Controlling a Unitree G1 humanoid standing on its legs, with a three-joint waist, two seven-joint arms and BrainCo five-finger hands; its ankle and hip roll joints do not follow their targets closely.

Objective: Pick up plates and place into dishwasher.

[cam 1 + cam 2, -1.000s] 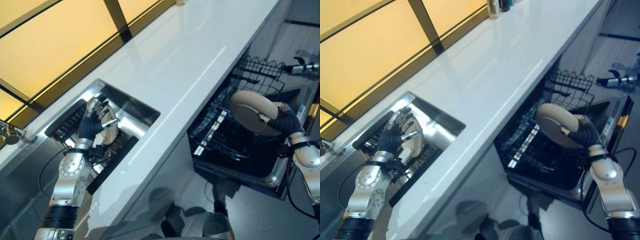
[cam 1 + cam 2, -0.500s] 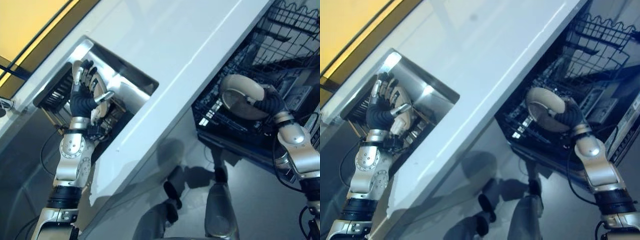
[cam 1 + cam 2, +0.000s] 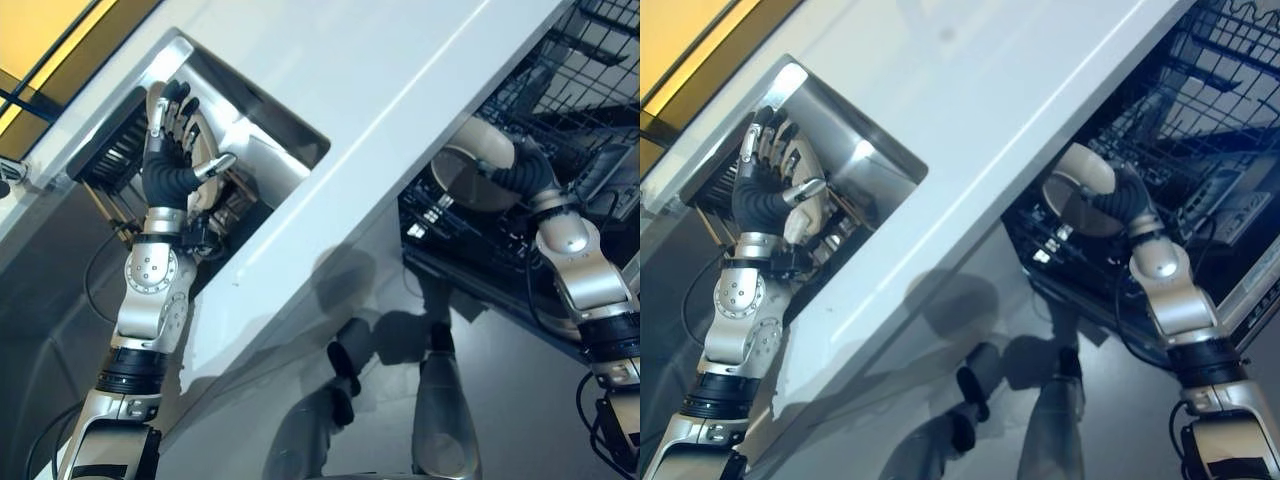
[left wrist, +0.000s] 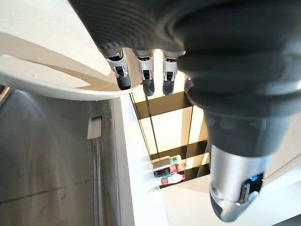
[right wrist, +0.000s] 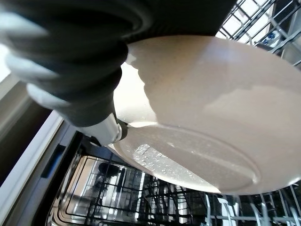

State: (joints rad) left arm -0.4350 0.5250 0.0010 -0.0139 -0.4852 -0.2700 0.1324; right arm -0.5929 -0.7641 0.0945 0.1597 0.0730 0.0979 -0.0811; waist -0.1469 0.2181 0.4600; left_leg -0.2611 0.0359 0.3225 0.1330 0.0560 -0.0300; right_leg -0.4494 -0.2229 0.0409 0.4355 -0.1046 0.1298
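Right hand (image 3: 1118, 192) grips a round, glossy cream ceramic plate (image 5: 207, 117), wet with droplets, held tilted over the black wire dishwasher rack (image 3: 560, 120) at the right, under the edge of the smooth white countertop (image 3: 380, 80); left hand (image 3: 172, 150), fingers spread open beside a second cream plate (image 4: 42, 61), reaches into the brushed steel sink (image 3: 855, 165) at the left.

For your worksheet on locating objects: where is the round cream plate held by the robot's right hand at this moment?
The round cream plate is in the right hand, over the black wire dishwasher rack, on the right of the eye views below the white countertop.
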